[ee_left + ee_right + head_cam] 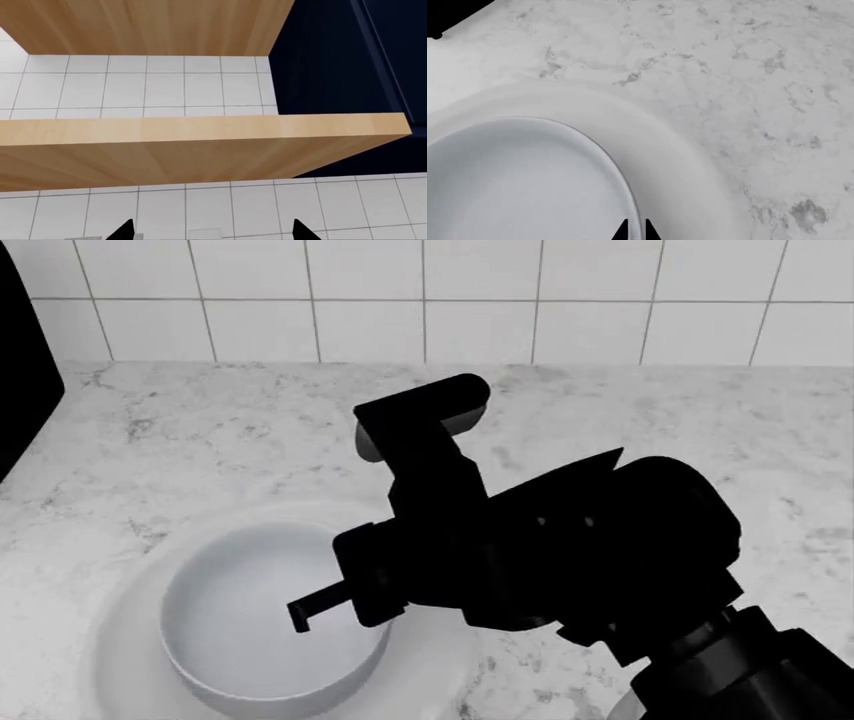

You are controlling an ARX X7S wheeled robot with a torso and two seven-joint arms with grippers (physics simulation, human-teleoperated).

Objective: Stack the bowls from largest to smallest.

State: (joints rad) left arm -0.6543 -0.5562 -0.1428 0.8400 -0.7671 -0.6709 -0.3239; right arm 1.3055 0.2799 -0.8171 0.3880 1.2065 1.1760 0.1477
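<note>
A very wide, shallow white bowl rests on the marble counter. A medium pale grey-blue bowl lies inside it. My right gripper is shut on the grey-blue bowl, whose thin rim runs between the two fingertips on the side nearest my arm. I cannot tell whether this bowl rests on the white one or hangs just above it. My left gripper is open and holds nothing. It points at a tiled wall and is out of the head view.
The marble counter runs back to a white tiled wall. A dark object stands at the counter's left edge. Before the left wrist are a wooden cabinet, a wooden shelf and a dark panel.
</note>
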